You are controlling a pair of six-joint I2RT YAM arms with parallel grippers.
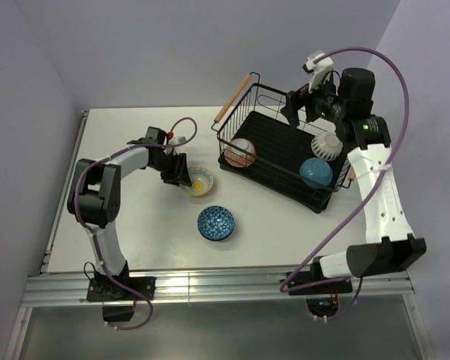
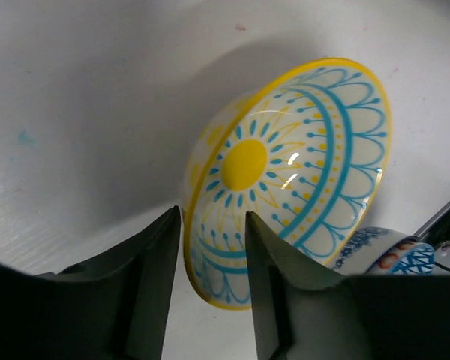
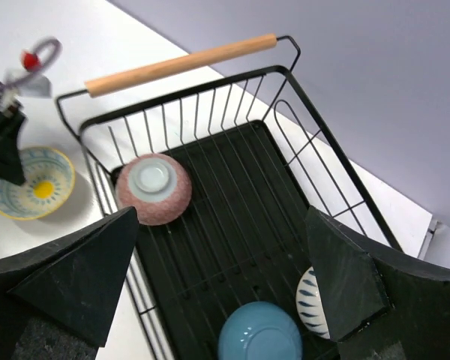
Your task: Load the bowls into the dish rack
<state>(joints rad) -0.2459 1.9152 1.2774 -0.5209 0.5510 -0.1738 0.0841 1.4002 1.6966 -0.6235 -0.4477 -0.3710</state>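
White table (image 1: 135,232): left hand (image 2: 211,225) straddles yellow bowl (image 2: 285,165) rim, near dish rack (image 1: 283,154).

so the dish rack (image 3: 244,217) is black wire, pale wooden handle (image 3: 181,64); inside it a pink bowl (image 3: 154,189) with a white foot, a plain blue bowl (image 3: 259,332), a white bowl (image 3: 311,300) with dark blue stripes; outside it a yellow-rimmed bowl (image 2: 285,180), turquoise petals round a yellow centre, plus a dark blue bowl (image 1: 216,223), pale mosaic pattern
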